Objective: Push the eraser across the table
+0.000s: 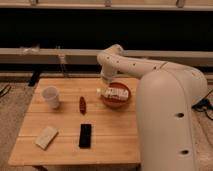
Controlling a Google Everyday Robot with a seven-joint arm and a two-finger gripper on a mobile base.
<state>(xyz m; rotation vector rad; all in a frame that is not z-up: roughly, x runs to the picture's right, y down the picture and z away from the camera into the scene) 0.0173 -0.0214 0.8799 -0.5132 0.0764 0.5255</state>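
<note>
at table [112,137] front: eraser [85,135] | tool [102,90] well apart, far side by bowl [116,102] | tool state: cannot tell

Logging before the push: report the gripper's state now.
Gripper: state cannot be told; it hangs over the far side of the table, beside the bowl, apart from the eraser.

I see the table [110,137] filling the lower left of the frame. On its planks sit a cup [51,96] at left, a red object [82,104] mid-frame, a bowl [117,104] to its right, the eraser [85,135] bottom centre and a beige block [46,137] bottom left. The gripper [103,90] hangs by the bowl's left rim.
</note>
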